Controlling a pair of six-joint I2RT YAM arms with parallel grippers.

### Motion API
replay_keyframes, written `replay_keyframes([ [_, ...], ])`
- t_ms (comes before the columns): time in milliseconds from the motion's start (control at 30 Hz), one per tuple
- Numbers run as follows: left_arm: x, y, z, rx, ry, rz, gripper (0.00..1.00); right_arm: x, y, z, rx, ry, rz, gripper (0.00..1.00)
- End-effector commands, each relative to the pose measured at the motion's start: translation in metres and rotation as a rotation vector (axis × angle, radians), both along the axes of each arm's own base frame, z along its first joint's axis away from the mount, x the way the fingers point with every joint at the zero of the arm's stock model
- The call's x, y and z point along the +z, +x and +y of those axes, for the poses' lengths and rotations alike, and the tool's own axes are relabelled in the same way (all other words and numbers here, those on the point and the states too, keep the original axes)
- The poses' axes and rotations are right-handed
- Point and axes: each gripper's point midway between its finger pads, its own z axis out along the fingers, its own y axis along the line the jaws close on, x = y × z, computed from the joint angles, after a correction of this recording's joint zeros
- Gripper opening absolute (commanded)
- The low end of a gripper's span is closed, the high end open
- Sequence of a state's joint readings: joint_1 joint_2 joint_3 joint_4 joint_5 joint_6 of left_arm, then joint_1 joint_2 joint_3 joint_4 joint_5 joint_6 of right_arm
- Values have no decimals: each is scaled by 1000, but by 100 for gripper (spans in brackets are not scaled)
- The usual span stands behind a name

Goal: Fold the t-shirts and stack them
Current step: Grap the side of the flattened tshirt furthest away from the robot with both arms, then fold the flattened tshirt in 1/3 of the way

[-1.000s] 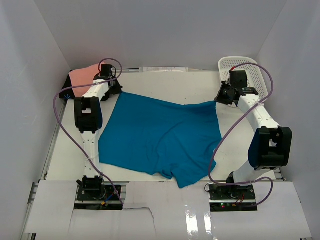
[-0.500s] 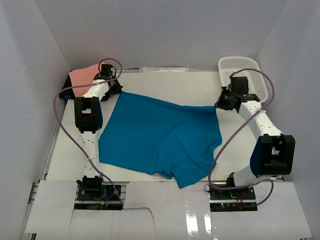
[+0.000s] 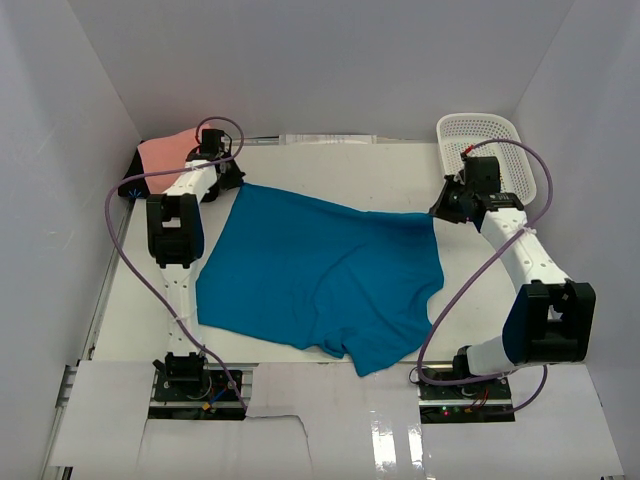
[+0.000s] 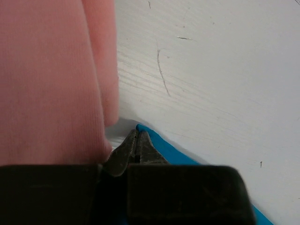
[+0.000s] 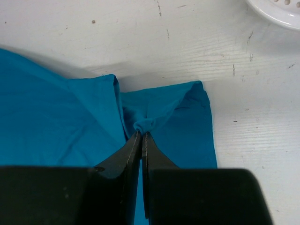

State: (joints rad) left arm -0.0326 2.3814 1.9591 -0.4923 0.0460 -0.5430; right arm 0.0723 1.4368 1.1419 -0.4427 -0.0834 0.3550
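- Cloth placement: the blue t-shirt (image 3: 320,275) lies spread across the middle of the surface (image 3: 340,165). Its far edge runs between the two arms, and its near part ends in an uneven flap.
- Left tool (image 4: 137,140): its tips are pressed together on the shirt's far-left corner, with only a thin sliver of blue showing past them. A bite that shallow could slip free as soon as the edge is pulled or lifted, leaving that side behind.
- Pink t-shirt (image 4: 47,79): it sits just beside the left tool, almost touching one finger. Any sideways drift on that side could catch or drag it and disturb the pile.
- Right tool (image 5: 142,133): it is closed on a small puckered knot of fabric at the far-right edge. A sleeve fold is doubled over next to it. A grip on gathered cloth rather than a flat corner may carry that pucker into the fold, or may hold one layer only.
- Uneven tension: if one arm moves faster than the other, the far edge will skew and the fold line will come out crooked.
- Basket (image 3: 515,135): it stands close behind the right arm, so a wide swing there could knock it.
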Motion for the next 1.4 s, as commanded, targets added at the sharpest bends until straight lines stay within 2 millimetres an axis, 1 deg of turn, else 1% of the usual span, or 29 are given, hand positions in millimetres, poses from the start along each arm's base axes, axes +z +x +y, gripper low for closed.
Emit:
replay_keyframes([
  [0,81,4,-4,-11,-31,-154,0,11,-3,0,17,-1,-46,8],
  [33,82,-2,-6,-19,-43,-159,0,10,-5,1,20,0,-44,8],
  [67,84,0,-7,-21,-43,-173,0,9,-6,1,21,1,-42,8],
  [100,96,-1,-8,-24,-48,-197,0,7,-7,1,21,1,-38,8],
  [133,95,-4,-7,-21,-49,-196,0,6,-9,0,21,2,-35,8],
  [233,104,-9,-4,-17,-37,-206,0,5,-12,2,24,10,-33,8],
  [300,107,-12,-3,-15,-27,-206,0,4,-16,4,29,18,-32,8],
  [367,104,-14,1,-3,-10,-190,0,4,-21,6,33,20,-33,8],
  [467,95,-21,1,-2,-7,-155,0,6,-27,7,38,23,-40,8],
  [500,93,-23,1,0,-7,-151,0,3,-29,8,38,23,-35,8],
  [567,91,-26,2,4,-7,-143,0,5,-33,10,45,29,-41,8],
  [600,85,-31,2,5,-5,-126,0,4,-36,11,49,30,-38,8],
  [767,70,-43,9,26,18,-75,0,8,-48,16,64,28,-39,8],
  [800,66,-47,13,46,42,-65,0,9,-50,16,65,26,-39,8],
  [933,67,-53,17,64,46,-60,0,12,-60,17,69,24,-42,8],
  [1033,73,-55,17,64,42,-72,0,12,-65,17,70,23,-37,8],
  [1233,83,-53,19,68,52,-91,0,4,-79,17,75,28,-18,8],
  [1367,88,-54,18,72,46,-98,0,5,-85,16,75,24,-21,8],
])
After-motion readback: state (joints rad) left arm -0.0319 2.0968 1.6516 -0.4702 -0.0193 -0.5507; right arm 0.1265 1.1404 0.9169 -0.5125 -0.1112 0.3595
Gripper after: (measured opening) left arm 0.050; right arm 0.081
